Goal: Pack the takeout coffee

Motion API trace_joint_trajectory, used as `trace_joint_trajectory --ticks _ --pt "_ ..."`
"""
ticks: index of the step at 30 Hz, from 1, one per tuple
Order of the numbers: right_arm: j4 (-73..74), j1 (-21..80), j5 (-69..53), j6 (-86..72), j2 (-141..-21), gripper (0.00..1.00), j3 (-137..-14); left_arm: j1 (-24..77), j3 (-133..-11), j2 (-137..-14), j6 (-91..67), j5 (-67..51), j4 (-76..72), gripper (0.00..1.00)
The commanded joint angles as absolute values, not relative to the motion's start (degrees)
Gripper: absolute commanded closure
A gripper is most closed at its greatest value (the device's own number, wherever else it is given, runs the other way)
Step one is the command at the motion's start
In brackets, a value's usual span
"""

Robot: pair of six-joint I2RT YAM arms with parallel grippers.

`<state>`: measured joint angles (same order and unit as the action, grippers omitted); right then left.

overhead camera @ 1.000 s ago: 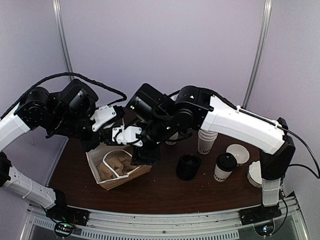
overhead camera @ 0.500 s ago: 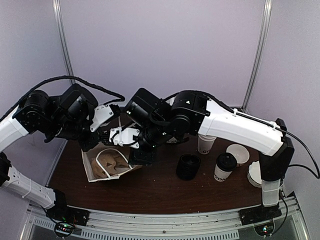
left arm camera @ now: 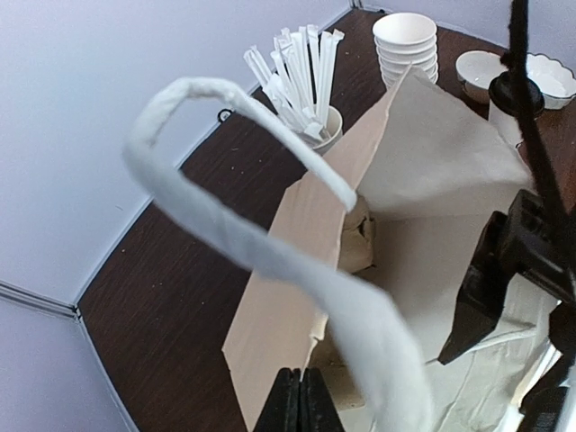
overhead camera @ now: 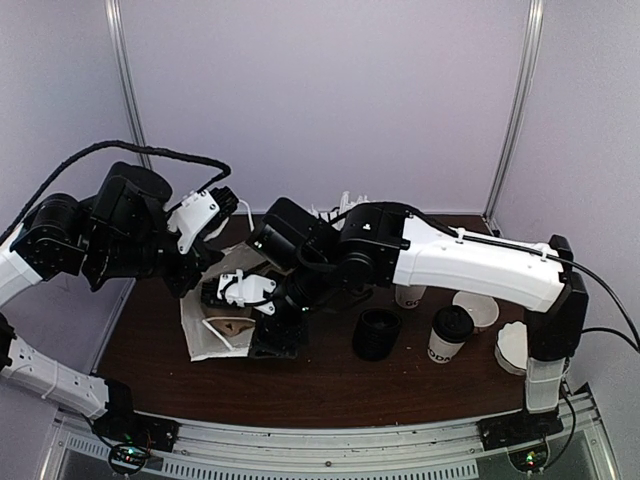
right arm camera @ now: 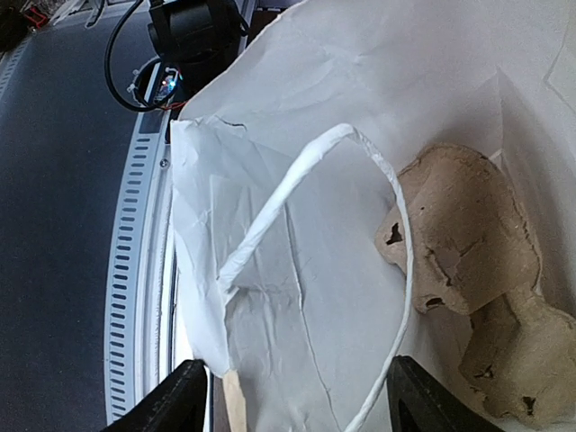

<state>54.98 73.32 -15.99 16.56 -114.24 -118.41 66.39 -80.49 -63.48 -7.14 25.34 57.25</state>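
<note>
Bag-opening step. Left fingers [left arm camera: 286, 407] pressed together, pinching the paper bag [overhead camera: 203, 332] rim. Right fingers [right arm camera: 180, 400] spread at its mouth, holding nothing. Takeout coffee [overhead camera: 449, 335] stands untouched on the bench [overhead camera: 330, 385], lower right. Next, probably: right arm fetches it upright.

One white paper carrier bag [overhead camera: 203, 335] at nine o'clock; one black-lidded white paper cup [overhead camera: 448, 340] and one black ribbed cylinder [overhead camera: 377, 335] at three o'clock.

Pale lilac walls [overhead camera: 320, 90] stand behind a dark wooden table [overhead camera: 330, 385].
</note>
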Motion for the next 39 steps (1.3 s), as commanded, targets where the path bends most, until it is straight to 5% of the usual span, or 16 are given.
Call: trace_joint_trajectory --ticks 1,15,19,24,30,37,39 --pt "52.3 73.3 -13.4 15.0 -113.6 0.28 -117.7 66.6 -79.5 -62.5 -8.5 24.3 51.7 1.0" --pt "51.8 72.5 4.1 7.7 -112.4 0.18 -118.6 66.7 -79.4 -63.8 -10.6 25.9 53.0 1.0" --pt "50.4 70.7 -7.1 4.0 -112.4 0.11 -116.3 66.6 -79.5 -63.3 -11.2 27.2 53.1 1.0" --pt "48.5 69.4 -35.8 8.5 -111.4 0.13 -114.0 66.6 -79.1 -63.2 -12.0 29.4 53.1 1.0" --pt "51.7 69.4 -48.4 14.9 -111.2 0.34 -117.7 66.6 -80.0 -64.5 -12.3 29.9 54.4 1.0" --pt "55.0 70.3 -45.3 18.2 -111.0 0.75 -120.5 65.8 -81.8 -66.7 -13.6 28.5 59.4 1.0" --pt "56.1 71.1 -42.7 19.4 -110.6 0.8 -120.8 64.9 -82.0 -66.7 -14.0 27.1 60.6 1.0"
